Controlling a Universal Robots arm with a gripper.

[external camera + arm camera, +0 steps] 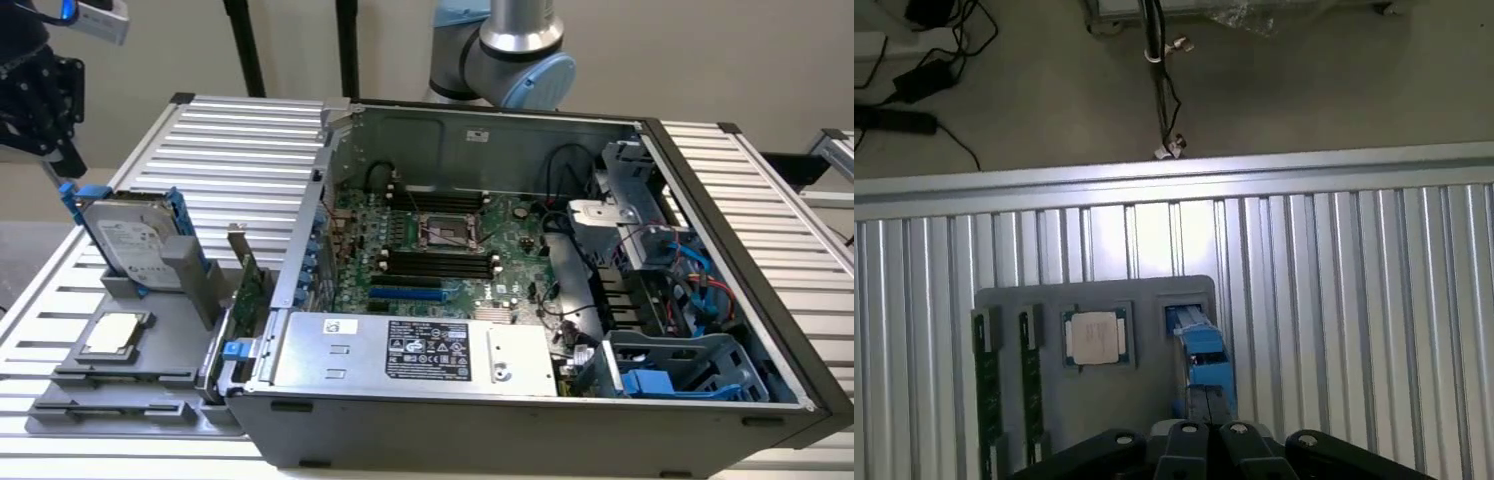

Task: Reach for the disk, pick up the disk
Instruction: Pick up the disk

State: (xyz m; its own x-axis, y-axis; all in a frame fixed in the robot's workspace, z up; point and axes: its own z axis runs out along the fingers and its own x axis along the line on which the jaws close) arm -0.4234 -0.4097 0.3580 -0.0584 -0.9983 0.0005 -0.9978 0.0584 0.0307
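My gripper (pixel 56 140) over disk (pixel 127 235), upright in grey holder (pixel 187 272); it's shut and empty. Centre on blue rails (pixel 1204 350), descend straight, no tilt.

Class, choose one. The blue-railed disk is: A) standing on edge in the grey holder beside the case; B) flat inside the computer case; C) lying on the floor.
A: the disk stands on edge in a slot of the grey holder, outside the computer case.
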